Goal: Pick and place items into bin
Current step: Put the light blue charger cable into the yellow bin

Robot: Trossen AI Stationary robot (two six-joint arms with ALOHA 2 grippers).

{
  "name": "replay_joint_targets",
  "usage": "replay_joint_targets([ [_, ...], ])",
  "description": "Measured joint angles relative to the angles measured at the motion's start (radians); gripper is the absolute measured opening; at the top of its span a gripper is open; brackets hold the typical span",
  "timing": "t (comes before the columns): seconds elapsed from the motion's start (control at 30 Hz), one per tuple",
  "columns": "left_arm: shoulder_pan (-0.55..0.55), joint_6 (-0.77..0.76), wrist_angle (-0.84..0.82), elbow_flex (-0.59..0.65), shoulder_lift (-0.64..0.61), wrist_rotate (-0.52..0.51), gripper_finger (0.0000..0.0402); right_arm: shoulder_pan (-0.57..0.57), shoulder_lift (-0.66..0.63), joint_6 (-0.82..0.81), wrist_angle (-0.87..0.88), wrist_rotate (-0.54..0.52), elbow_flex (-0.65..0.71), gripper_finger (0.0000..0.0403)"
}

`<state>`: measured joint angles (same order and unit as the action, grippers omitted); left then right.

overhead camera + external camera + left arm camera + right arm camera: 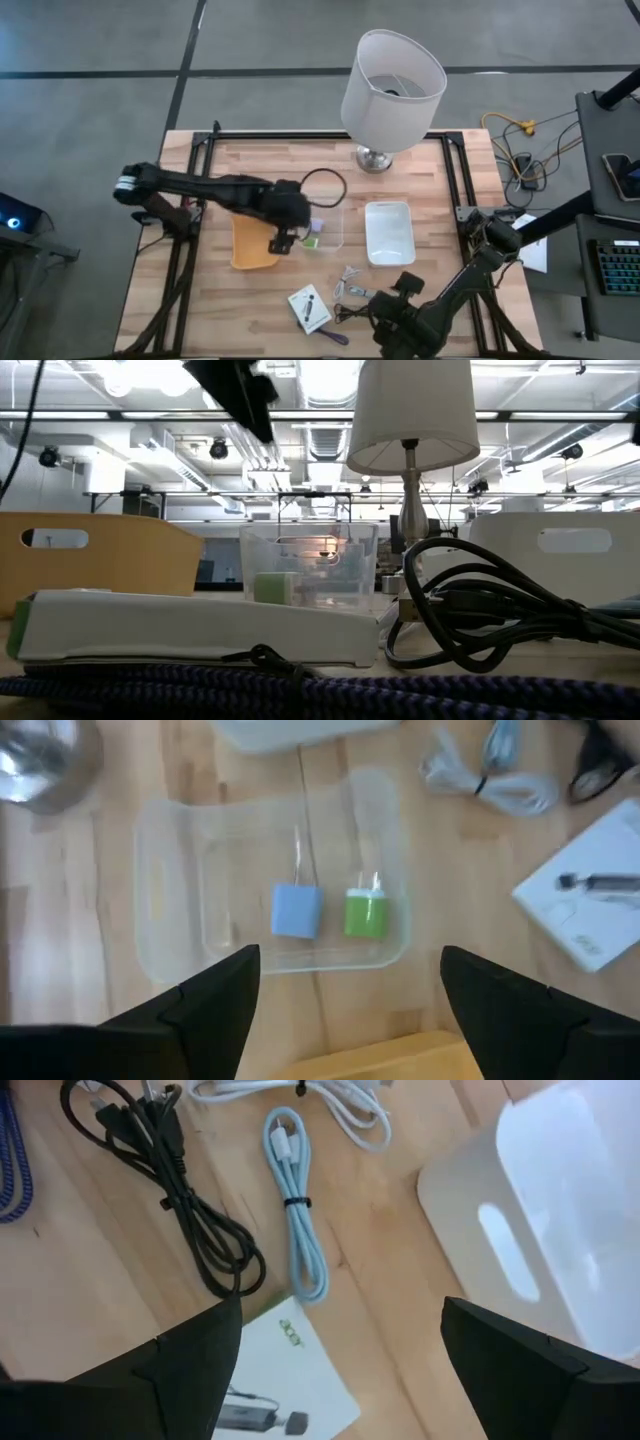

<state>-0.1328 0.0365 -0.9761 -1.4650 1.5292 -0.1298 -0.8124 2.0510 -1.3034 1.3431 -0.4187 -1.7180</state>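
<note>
The left end effector (283,240) hung over the left edge of the clear bin (334,240) at the centre of the high view, its two fingers spread wide with nothing between them. In the left wrist view a blue block (296,910) and a green block (366,914) lay side by side on the bin's floor, apart from the fingers (215,1000), so a drop appeared to have just been made. A yellow tray (250,246) lay just left of the bin and a white tray (389,232) just right of it.

The right end effector (405,290) waited low in the frame, near the lower right of the table (260,160), fingers likewise apart and empty. Its wrist view showed what remained: a black cable (195,1220), a pale blue cable (297,1210), a white cable (330,1095) and a white box (290,1370) printed with a dark gadget. In the high view that box (310,307) lay in the lower middle, with a bundled purple cable (333,335) just below it.

By my reading, sorting was partway done, with two blocks binned and the cables and box still out. The next move probably called for one arm to descend on a loose item; the thin cables would need a pinch at their tied middle.
</note>
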Motion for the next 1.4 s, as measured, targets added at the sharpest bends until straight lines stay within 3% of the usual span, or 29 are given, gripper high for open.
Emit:
replay_joint_targets([
  [0.17,-0.100,-0.093,-0.004,0.018,-0.092,-0.011,0.0292,0.025,0.000,0.090,-0.043,0.005,0.000,0.0325],
  [0.4,-0.257,-0.321,-0.007,0.118,-0.175,-0.011,0.0292,0.049,-0.002,0.238,-0.213,0.110,0.024,0.0325],
  [0.6,-0.442,-0.495,-0.009,0.177,-0.191,-0.038,0.0292,0.020,-0.002,0.369,-0.221,0.026,0.003,0.0325],
  [0.73,-0.540,-0.560,-0.003,0.189,-0.177,-0.066,0.0292,0.009,-0.003,0.467,-0.224,0.097,0.006,0.0325],
  [0.97,-0.603,-0.741,0.009,0.269,-0.151,-0.088,0.0292,0.047,-0.003,0.456,-0.243,0.150,0.046,0.0325],
  [1.2,-0.619,-0.790,0.105,0.302,-0.167,-0.123,0.0292,0.119,-0.003,0.416,-0.364,0.195,0.117,0.0321],
  [1.4,-0.613,-0.790,0.103,0.305,-0.199,-0.191,0.0292,0.176,-0.003,0.436,-0.392,0.248,0.172,0.0266],
])
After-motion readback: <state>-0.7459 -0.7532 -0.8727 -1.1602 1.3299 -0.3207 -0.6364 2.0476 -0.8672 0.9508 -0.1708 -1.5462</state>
